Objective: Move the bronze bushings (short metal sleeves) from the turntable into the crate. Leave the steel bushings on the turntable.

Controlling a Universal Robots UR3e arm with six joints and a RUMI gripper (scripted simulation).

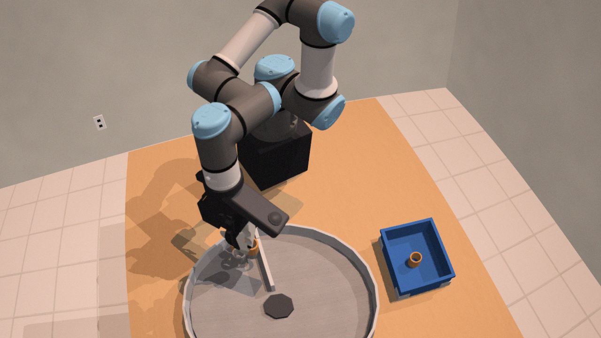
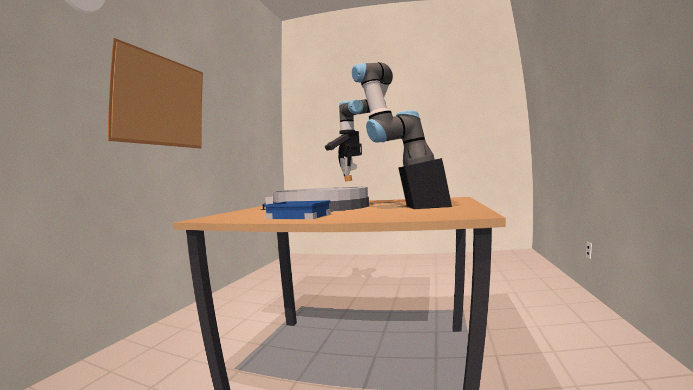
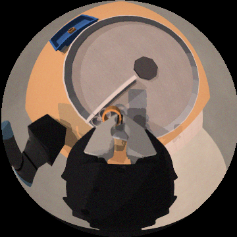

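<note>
My gripper (image 1: 250,247) (image 2: 346,175) (image 3: 119,114) is shut on the wall of a bronze bushing (image 1: 254,249) (image 2: 347,178) (image 3: 111,107), which hangs from the fingertips above the turntable (image 1: 327,273) (image 2: 319,195) (image 3: 108,52), higher than its rim. Steel bushings stand below on the turntable, close to the divider bar; one steel bushing (image 1: 238,254) shows left of the fingertips, and another steel bushing (image 3: 96,120) shows in the wrist view. The fingers partly hide this group. Another bronze bushing (image 1: 413,262) (image 3: 71,30) stands upright in the blue crate (image 1: 440,248) (image 2: 291,210) (image 3: 82,22).
A pale divider bar (image 1: 265,269) (image 3: 113,95) runs inward from the turntable's rim, beside the bushings. A dark octagonal hub (image 1: 278,305) (image 3: 145,68) marks the turntable's middle. The raised rim lies between the held bushing and the crate. The black robot base (image 1: 275,161) (image 2: 425,183) stands behind.
</note>
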